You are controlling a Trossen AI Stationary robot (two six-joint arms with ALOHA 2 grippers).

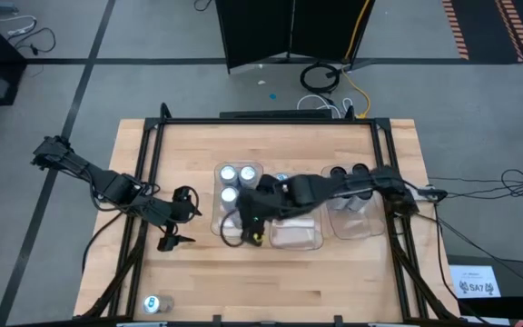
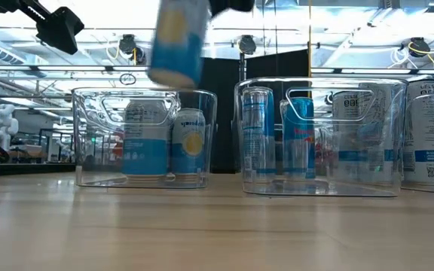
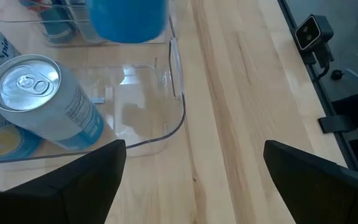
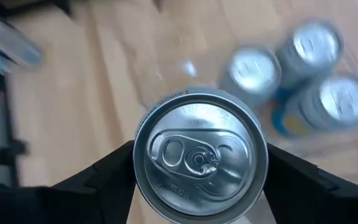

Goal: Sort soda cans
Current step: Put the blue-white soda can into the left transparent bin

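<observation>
My right gripper reaches across from the right and is shut on a blue and white soda can, held in the air over the near part of the left clear tray. Three soda cans stand on their bases at that tray's far end; they also show in the right wrist view. My left gripper is open and empty, just left of this tray above the table. The held can's blue base shows in the left wrist view. My right gripper pinches the can between its two fingers, one on each side of the wall just under the top rim. The fingers come from above, pointing down. The can hangs nearly upright, top up, lifted clear above the left tray's rim.
A middle clear tray holds blue cans, and a right tray holds dark-topped cans. One can stands alone near the table's near left corner. Bare wood lies in front of the trays.
</observation>
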